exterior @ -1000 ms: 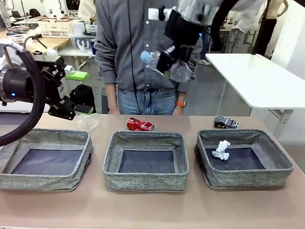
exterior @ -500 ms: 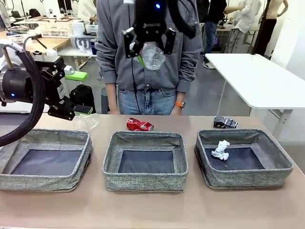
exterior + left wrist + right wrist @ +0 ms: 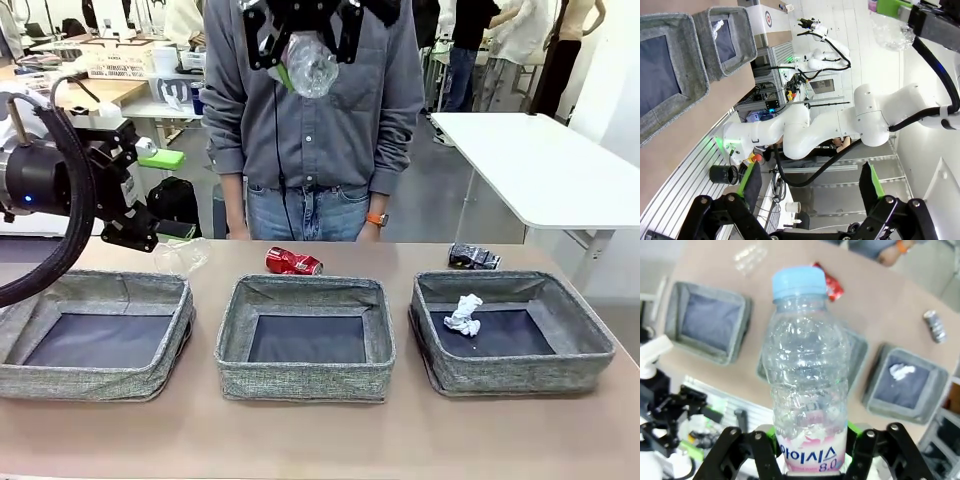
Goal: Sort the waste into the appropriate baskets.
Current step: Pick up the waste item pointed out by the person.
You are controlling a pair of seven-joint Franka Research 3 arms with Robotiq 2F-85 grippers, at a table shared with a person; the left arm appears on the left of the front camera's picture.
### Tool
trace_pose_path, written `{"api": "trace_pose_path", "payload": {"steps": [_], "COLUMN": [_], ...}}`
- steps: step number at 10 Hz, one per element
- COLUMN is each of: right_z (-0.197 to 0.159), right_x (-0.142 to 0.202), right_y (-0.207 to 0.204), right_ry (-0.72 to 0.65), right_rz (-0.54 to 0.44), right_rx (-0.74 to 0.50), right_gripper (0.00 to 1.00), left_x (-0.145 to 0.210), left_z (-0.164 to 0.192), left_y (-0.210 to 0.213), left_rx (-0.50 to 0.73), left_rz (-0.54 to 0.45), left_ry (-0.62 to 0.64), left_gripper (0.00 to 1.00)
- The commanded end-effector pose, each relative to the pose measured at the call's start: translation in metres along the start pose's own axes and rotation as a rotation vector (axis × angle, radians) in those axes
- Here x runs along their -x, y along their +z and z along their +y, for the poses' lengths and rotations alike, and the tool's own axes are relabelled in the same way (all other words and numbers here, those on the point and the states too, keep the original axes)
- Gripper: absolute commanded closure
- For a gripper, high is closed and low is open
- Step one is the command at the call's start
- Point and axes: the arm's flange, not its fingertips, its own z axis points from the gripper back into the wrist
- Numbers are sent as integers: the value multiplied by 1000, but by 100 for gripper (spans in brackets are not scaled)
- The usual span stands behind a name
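My right gripper [image 3: 303, 35] is high above the table, shut on a clear blue-capped bottle [image 3: 312, 65] with a pinkish label [image 3: 807, 365]. Below stand three grey baskets: left [image 3: 100, 286], middle [image 3: 305, 290] and right [image 3: 500, 283]. A crumpled paper wad [image 3: 463, 314] lies in the right basket. Behind the baskets, a red can [image 3: 293, 262], a dark can [image 3: 473, 258] and a second clear bottle [image 3: 180, 257] lie on the table. My left gripper [image 3: 158, 195] hovers open at the far left, above the left basket's back edge, with nothing between its fingers [image 3: 750, 182].
A person in a grey shirt [image 3: 320, 140] stands at the far side of the table, behind the middle basket. A white table [image 3: 540, 160] stands at the back right. Bare tabletop [image 3: 320, 440] runs along the front of the baskets.
My right gripper has carried the bottle left and upward, from upper right of centre to the picture's top edge. The left arm and the things on the table have not moved.
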Motion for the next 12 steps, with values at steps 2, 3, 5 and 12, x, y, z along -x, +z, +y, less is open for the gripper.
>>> {"api": "trace_pose_path", "payload": {"steps": [2, 3, 5, 12], "right_z": [-2, -6, -11, -11], "right_x": [-16, -17, -5, -5], "right_y": [25, 26, 15, 15], "right_ry": [-5, -19, -18, -18], "right_rz": [-26, -24, -25, -25], "right_rx": [48, 42, 20, 20], "right_gripper": [72, 72, 72, 72], "left_x": [2, 2, 2, 2], "left_z": [-2, -2, -2, -2], "left_y": [-3, -3, -3, -3], "left_rx": [25, 25, 25, 25], "left_rz": [-7, -7, -7, -7], "left_ry": [3, 3, 3, 3], "left_gripper": [0, 0, 0, 0]}}
